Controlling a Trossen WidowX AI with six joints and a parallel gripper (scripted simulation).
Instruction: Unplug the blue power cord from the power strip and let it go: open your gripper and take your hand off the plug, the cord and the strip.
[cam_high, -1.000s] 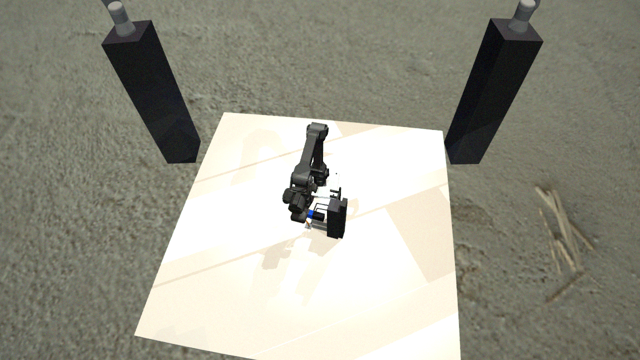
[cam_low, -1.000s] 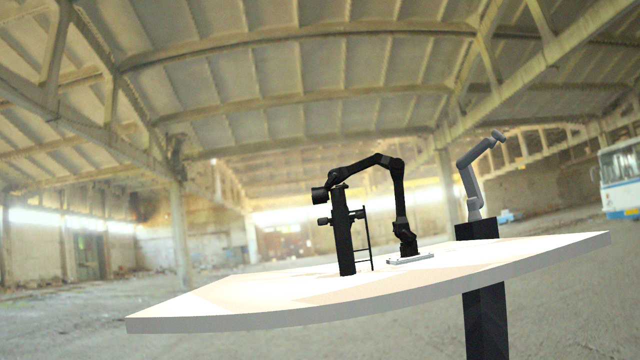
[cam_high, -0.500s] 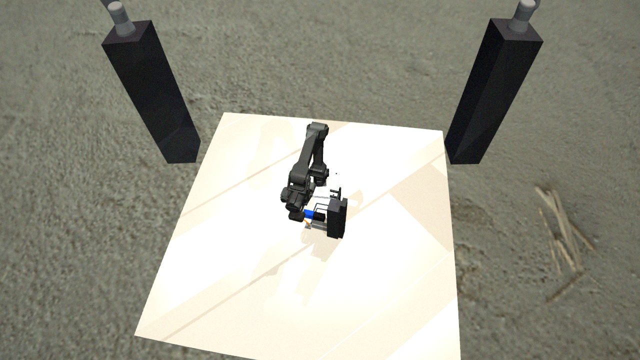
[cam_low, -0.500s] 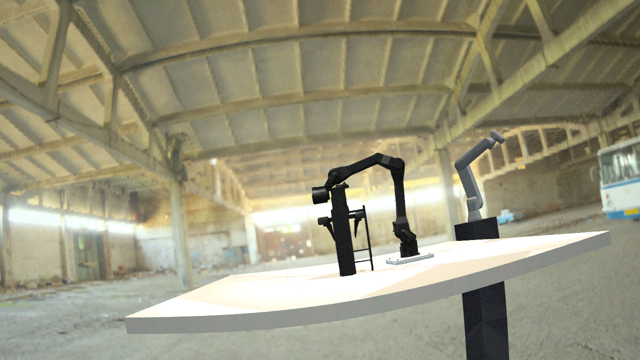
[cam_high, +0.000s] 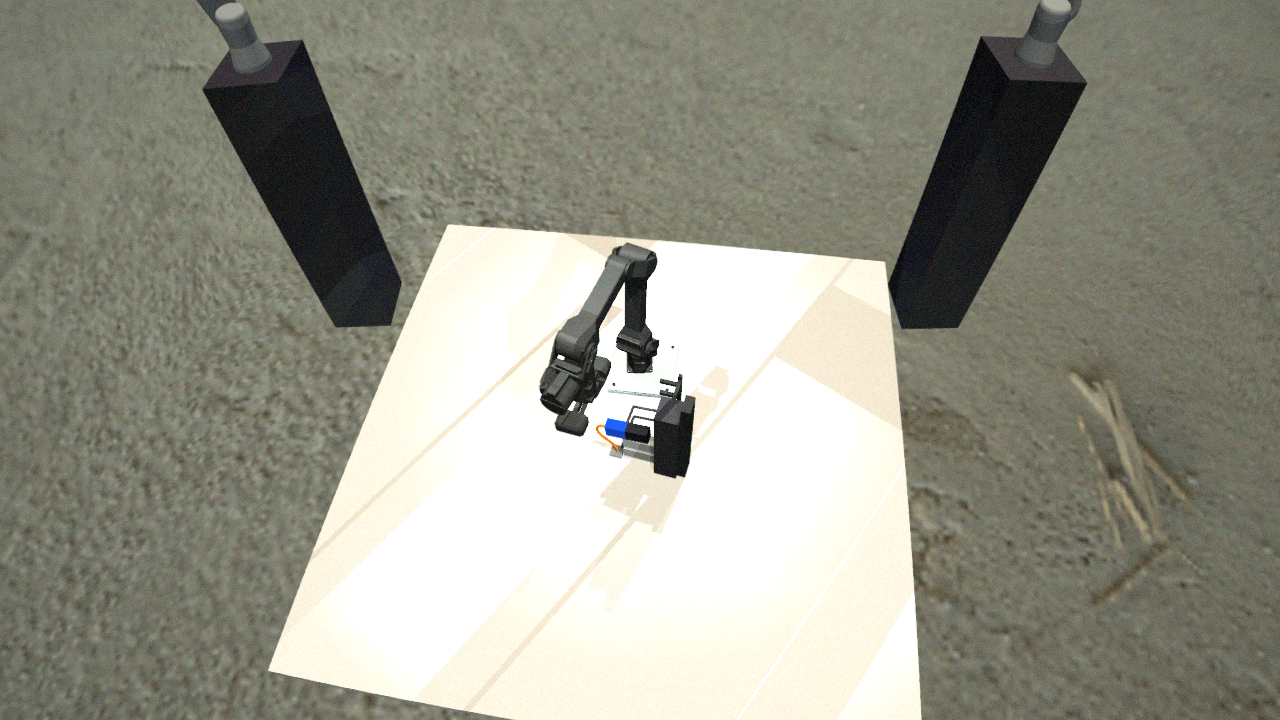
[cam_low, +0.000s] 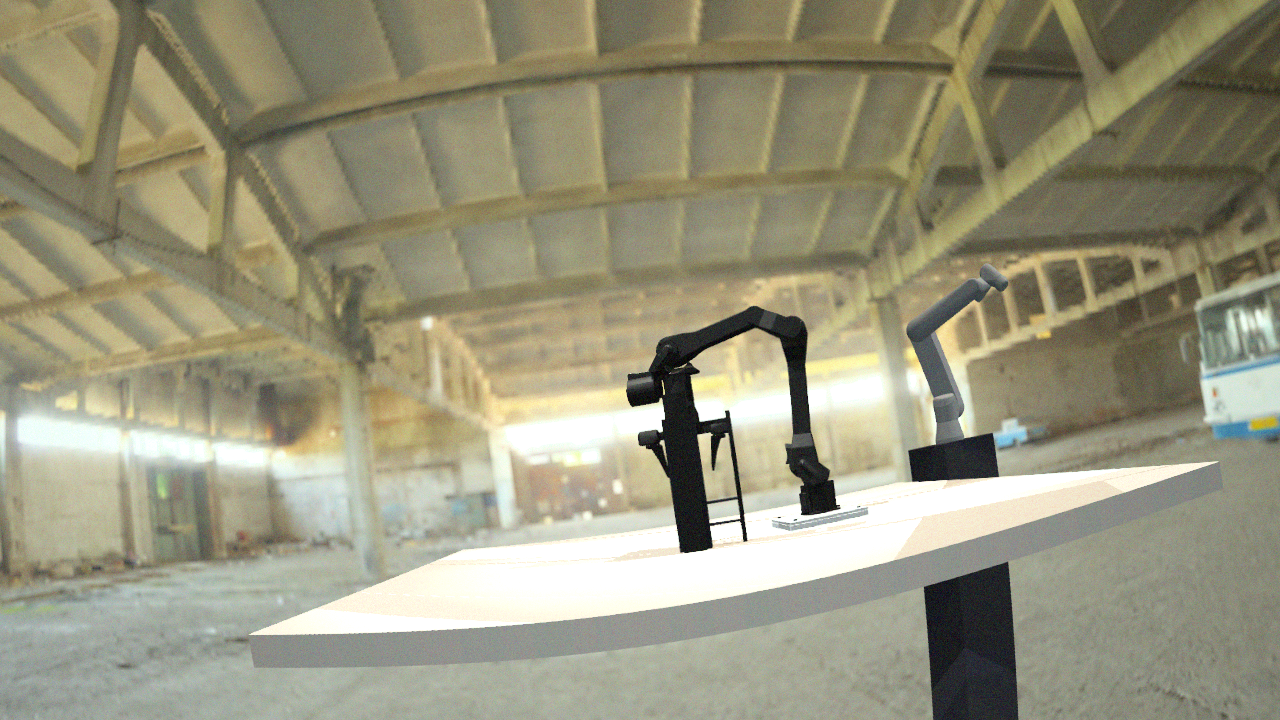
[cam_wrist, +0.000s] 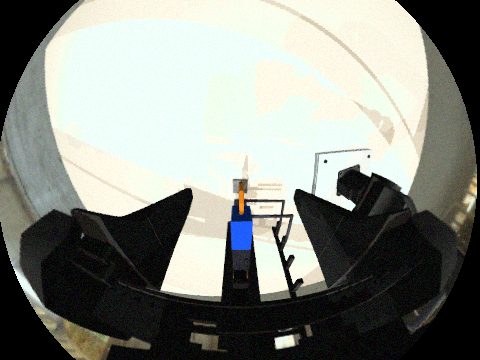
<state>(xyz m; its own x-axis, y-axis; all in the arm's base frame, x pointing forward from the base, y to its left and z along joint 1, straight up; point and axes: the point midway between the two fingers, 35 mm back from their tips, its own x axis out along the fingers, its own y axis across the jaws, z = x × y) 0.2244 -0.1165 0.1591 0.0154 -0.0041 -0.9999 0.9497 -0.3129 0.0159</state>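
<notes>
The blue plug (cam_high: 615, 428) (cam_wrist: 241, 235) sits end to end with a black block (cam_high: 637, 433) (cam_wrist: 241, 260) at the side of a tall black post (cam_high: 671, 447) (cam_low: 691, 510). I see no gap between plug and block. An orange cord (cam_high: 605, 437) (cam_wrist: 241, 197) curves from the plug toward a small grey plate (cam_high: 616, 453) (cam_wrist: 238, 186). My gripper (cam_high: 586, 398) (cam_low: 690, 471) (cam_wrist: 244, 193) is wide open and empty. Its fingers stand apart on either side of the plug's line, touching neither plug nor cord. The exterior view does not show the plug; which black part is the strip is unclear.
A thin black frame with hooks (cam_low: 735, 483) (cam_wrist: 285, 245) stands beside the post. The arm's white base plate (cam_low: 832, 517) (cam_wrist: 325, 172) is bolted to the table (cam_high: 501, 582) (cam_low: 572, 608). Two dark pedestals (cam_high: 304, 179) (cam_high: 993, 179) stand beyond the table.
</notes>
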